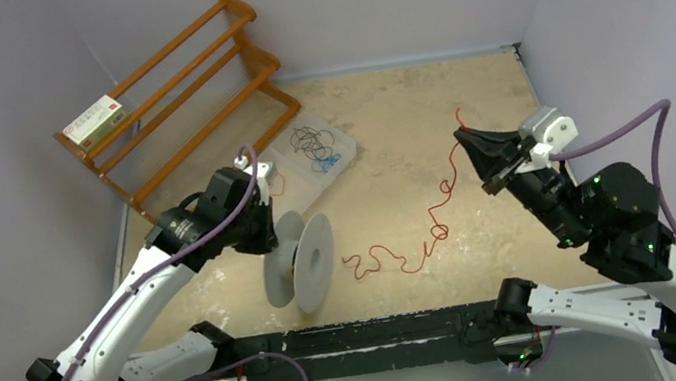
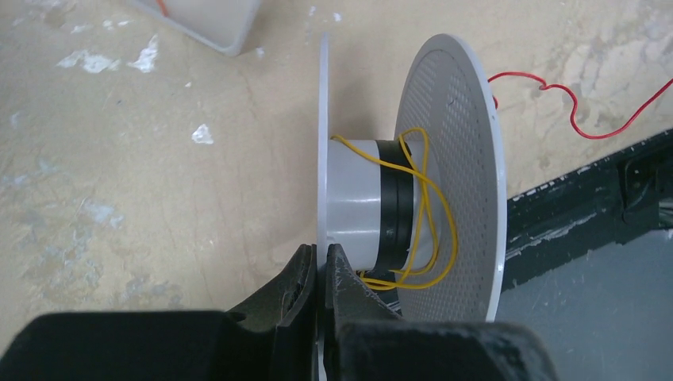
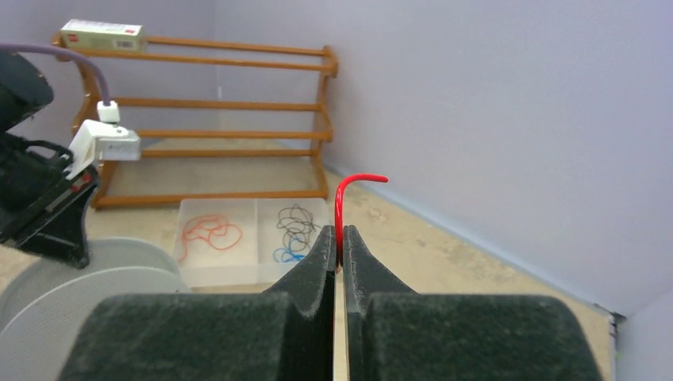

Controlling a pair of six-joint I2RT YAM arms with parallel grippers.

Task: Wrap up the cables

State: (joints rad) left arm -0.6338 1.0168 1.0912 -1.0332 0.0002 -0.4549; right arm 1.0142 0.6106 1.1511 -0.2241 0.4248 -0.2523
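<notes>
A grey spool [image 1: 301,261] with two round flanges stands on edge near the table's front. My left gripper [image 2: 320,266] is shut on its near flange [image 2: 323,143]; a yellow wire [image 2: 432,214] and a black band wrap its hub. The long red cable [image 1: 422,239] lies in squiggles right of the spool and rises to my right gripper [image 1: 460,137]. That gripper [image 3: 337,246] is shut on the cable near its end [image 3: 349,190], which curls above the fingertips. Black and blue cables [image 3: 295,230] and an orange one [image 3: 208,232] lie in a clear tray [image 1: 313,154].
A wooden rack [image 1: 186,82] with a small box [image 1: 94,119] on top stands at the back left. Purple-grey walls close in the table. A black rail [image 1: 385,330] runs along the front edge between the arm bases.
</notes>
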